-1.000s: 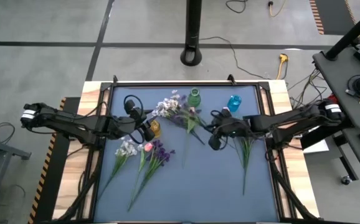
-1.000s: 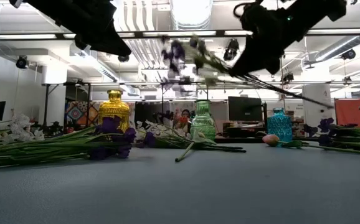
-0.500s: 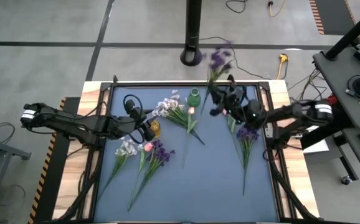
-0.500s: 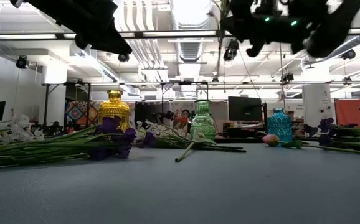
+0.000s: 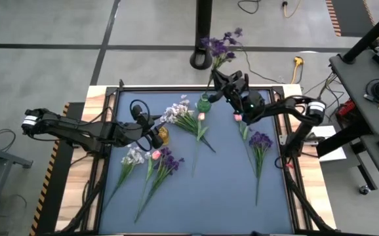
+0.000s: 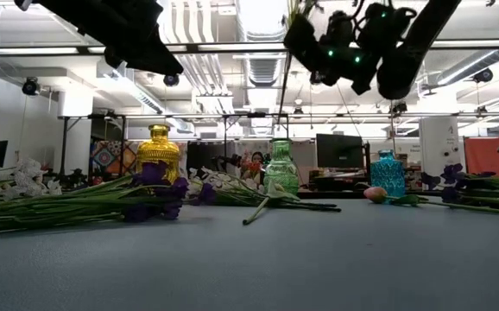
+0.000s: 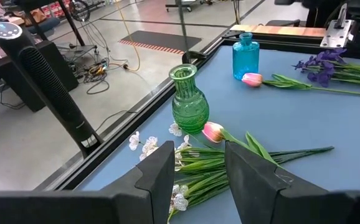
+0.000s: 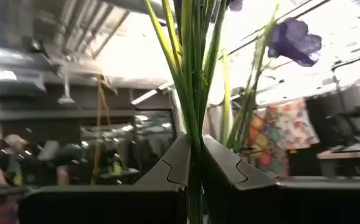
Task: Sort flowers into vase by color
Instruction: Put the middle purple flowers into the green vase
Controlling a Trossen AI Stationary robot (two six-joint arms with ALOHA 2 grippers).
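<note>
My right gripper (image 5: 222, 80) is raised over the far edge, shut on a purple flower (image 5: 219, 44) that stands blossoms up. Its green stems (image 6: 280, 95) hang toward the green vase (image 5: 204, 103). Whether they reach into the vase's mouth I cannot tell. My left gripper (image 5: 153, 136) hovers open beside the yellow vase (image 5: 164, 136), with nothing between its fingers (image 7: 158, 180). White sprays and a pink tulip (image 7: 212, 131) lie on the mat by the green vase. More flowers (image 5: 151, 160) lie near the left, and a purple one (image 5: 260, 140) on the right. My right gripper pinches a bunch of several green stems (image 8: 194, 134) between its two fingers, below the blossoms. The fingers slant upward from the table's right and lie across the stems. The flower is lifted clear and nearly upright, its lower stems hanging below the fingers.
A blue vase (image 7: 245, 55) stands at the far right, with a pink tulip (image 7: 252, 79) lying beside it. A raised frame (image 5: 176, 87) rims the blue mat. A black post (image 5: 202, 39) stands just beyond the far edge. Bare mat (image 5: 209, 190) stretches along the near side.
My right gripper has swung from the mat's middle toward the far edge and the green vase, rising a lot and tipping upward. The purple flower it holds went from lying nearly level to standing upright, blossoms up.
</note>
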